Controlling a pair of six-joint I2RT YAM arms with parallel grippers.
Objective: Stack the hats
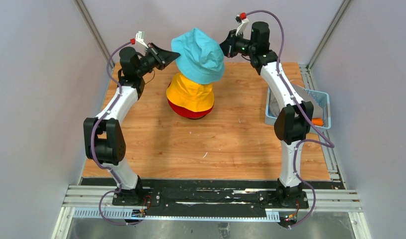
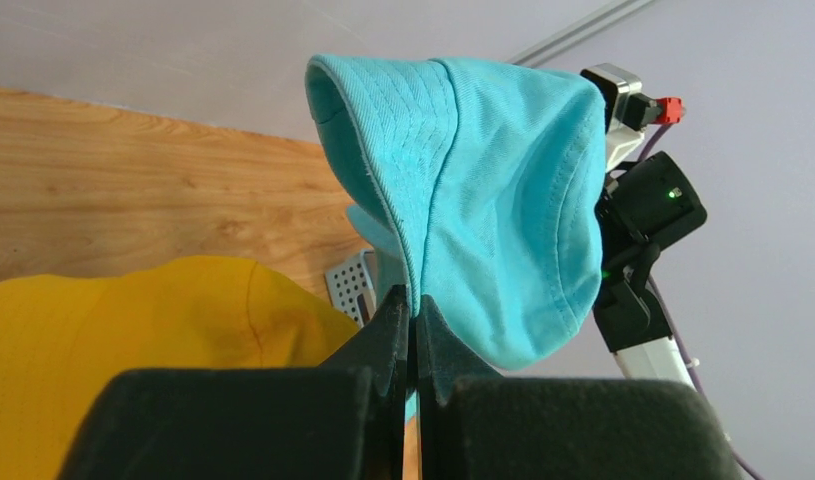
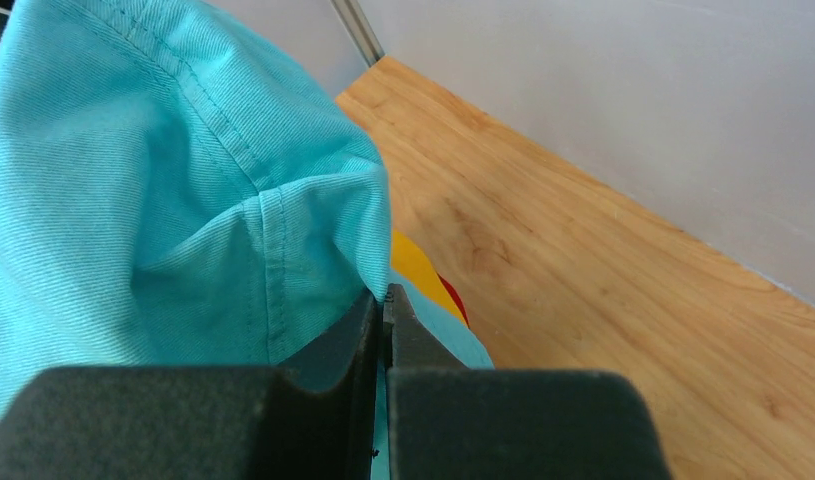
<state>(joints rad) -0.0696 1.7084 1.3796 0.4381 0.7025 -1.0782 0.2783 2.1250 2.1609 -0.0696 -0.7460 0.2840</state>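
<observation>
We show the teal hat (image 1: 200, 55) above the yellow hat (image 1: 191, 94), crown up, opening down, its long axis stretched left to right. The red hat (image 1: 192, 113) lies under the yellow hat. Above the yellow hat, the left gripper (image 1: 175, 54) and right gripper (image 1: 224, 46) pinch opposite sides of the teal brim.

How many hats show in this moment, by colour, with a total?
teal hat: 1
yellow hat: 1
red hat: 1
Total: 3 hats clearly in view. An orange scrap shows in the light blue basket, too hidden to count as a hat.
</observation>
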